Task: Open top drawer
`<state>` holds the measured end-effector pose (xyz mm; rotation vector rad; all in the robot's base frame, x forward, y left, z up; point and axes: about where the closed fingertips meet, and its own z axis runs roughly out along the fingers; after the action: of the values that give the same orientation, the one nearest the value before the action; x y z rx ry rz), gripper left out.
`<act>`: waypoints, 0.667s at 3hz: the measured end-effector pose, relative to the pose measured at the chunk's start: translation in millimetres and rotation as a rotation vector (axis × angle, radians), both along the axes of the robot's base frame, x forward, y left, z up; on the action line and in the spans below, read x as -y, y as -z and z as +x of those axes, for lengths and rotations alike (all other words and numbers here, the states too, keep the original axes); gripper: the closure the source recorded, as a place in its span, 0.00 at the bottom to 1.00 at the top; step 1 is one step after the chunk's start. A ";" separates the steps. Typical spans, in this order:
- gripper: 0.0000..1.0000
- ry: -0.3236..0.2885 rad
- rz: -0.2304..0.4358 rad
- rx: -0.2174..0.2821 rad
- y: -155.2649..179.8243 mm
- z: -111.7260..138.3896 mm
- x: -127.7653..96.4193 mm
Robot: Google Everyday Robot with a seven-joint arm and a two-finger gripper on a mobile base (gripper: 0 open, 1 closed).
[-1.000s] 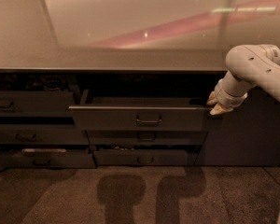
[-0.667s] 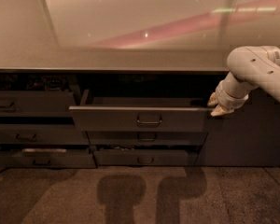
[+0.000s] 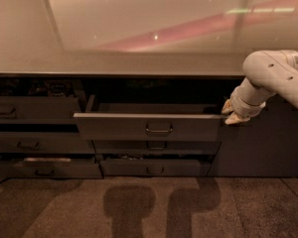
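Note:
The top drawer (image 3: 114,127) is a wide dark grey drawer in the middle column, pulled partly out from under the counter. Its flat front carries a small loop handle (image 3: 159,128) at the centre, and its left side wall (image 3: 90,103) shows running back into the cabinet. My gripper (image 3: 230,112) hangs from the white arm (image 3: 273,76) at the right end of the drawer front, right against its upper right corner. The inside of the drawer is mostly hidden behind the front.
A pale countertop (image 3: 139,58) overhangs the cabinet. Narrower drawers (image 3: 35,108) stack at the left, some slightly ajar. Two more drawer fronts (image 3: 156,146) sit below the top one. A plain dark panel (image 3: 260,148) fills the right. Brown carpet (image 3: 149,207) lies in front.

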<state>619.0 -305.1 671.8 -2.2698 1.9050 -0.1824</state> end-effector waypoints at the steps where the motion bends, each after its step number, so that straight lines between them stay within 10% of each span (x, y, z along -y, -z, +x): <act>1: 1.00 -0.003 0.001 0.001 -0.2 -3.0 0.3; 2: 1.00 -0.003 0.001 0.001 -0.2 -3.0 0.3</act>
<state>616.0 -305.4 672.0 -2.2716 1.9001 -0.1823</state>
